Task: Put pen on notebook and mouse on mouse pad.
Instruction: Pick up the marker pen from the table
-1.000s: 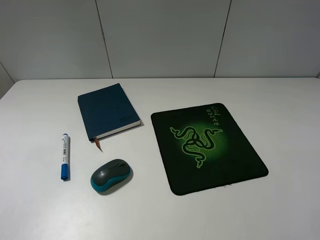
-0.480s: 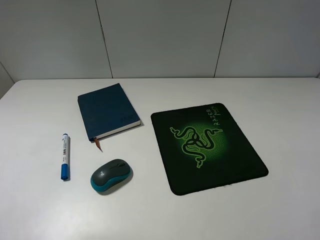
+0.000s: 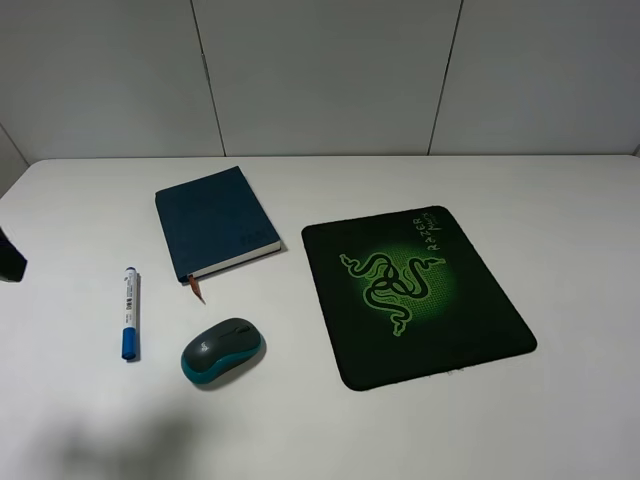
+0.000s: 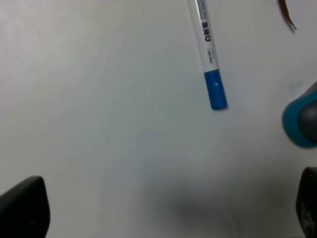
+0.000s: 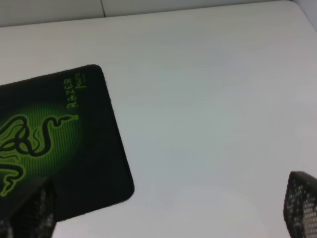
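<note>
Exterior high view showed that no part of the job was done yet. Nearest the camera, the mouse (image 3: 222, 352) sat on the white table (image 3: 560, 200). It was near the mouse pad (image 3: 415, 295) but not touching it, and nothing lay on the pad. Just to the left of the mouse lay the pen (image 3: 130, 312), flat on the table, with its blue cap toward the camera. Farther back was the notebook (image 3: 215, 222), shut, with its ribbon (image 3: 197, 290) hanging out toward the pen and the mouse. The pen was near the notebook but apart from it, and nothing lay on the cover.

In the left wrist view, the left tool (image 4: 163, 213) hung over the table close to the cap end of the pen. Its two fingers stood far apart, and it held nothing. The right tool (image 5: 163, 213) was spread wide too and was empty. It hung over bare table beside the lettered edge of the mouse pad.

A small dark shape (image 3: 10, 258) showed at the left edge of the exterior high view. Too little of it showed to tell what it was.

So both moves were left to do: the pen had to go on the notebook and the mouse on the mouse pad. The left tool looked best placed to start with the pen.
</note>
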